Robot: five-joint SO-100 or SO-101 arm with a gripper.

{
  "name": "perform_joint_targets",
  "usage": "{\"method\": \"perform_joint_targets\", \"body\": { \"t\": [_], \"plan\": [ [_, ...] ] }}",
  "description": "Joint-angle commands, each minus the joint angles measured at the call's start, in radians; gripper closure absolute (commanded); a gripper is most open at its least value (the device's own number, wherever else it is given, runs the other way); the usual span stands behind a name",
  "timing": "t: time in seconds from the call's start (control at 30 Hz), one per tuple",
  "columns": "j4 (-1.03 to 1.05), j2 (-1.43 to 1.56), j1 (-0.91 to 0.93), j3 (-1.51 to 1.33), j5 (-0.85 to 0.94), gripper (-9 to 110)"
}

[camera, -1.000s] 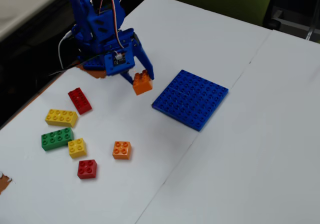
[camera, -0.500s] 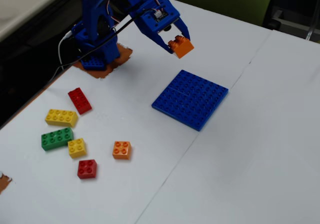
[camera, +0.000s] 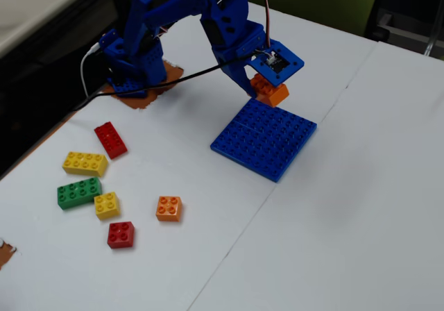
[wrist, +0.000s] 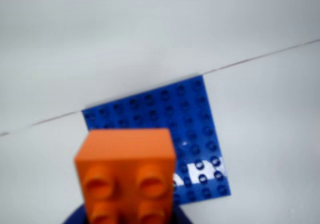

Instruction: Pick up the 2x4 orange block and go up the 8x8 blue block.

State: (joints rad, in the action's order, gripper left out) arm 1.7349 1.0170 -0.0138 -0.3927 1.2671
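My gripper [camera: 267, 89] is shut on the 2x4 orange block [camera: 271, 91] and holds it well above the table, near the 8x8 blue block [camera: 264, 138]. In the wrist view the orange block [wrist: 127, 176] fills the lower middle, stud side toward the camera, and hides the jaws. The blue baseplate [wrist: 187, 129] lies flat on the white table behind and to the right of it, with a pale glare band near its lower right corner.
Loose bricks lie at the left in the fixed view: a red 2x4 [camera: 110, 139], a yellow 2x4 [camera: 84, 163], a green 2x4 [camera: 78, 192], a small yellow [camera: 107, 205], a small orange [camera: 168, 208], a small red [camera: 121, 234]. The arm's base [camera: 135, 68] stands at the back left.
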Motion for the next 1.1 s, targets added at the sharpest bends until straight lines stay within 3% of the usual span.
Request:
{"method": "perform_joint_targets", "body": {
  "t": [0.0,0.43,1.07],
  "plan": [
    [0.008,-0.009,-0.012,0.028,0.023,101],
    [0.015,-0.063,0.023,-0.012,0.209,101],
    [0.015,-0.084,0.041,-0.04,0.212,101]
  ]
}}
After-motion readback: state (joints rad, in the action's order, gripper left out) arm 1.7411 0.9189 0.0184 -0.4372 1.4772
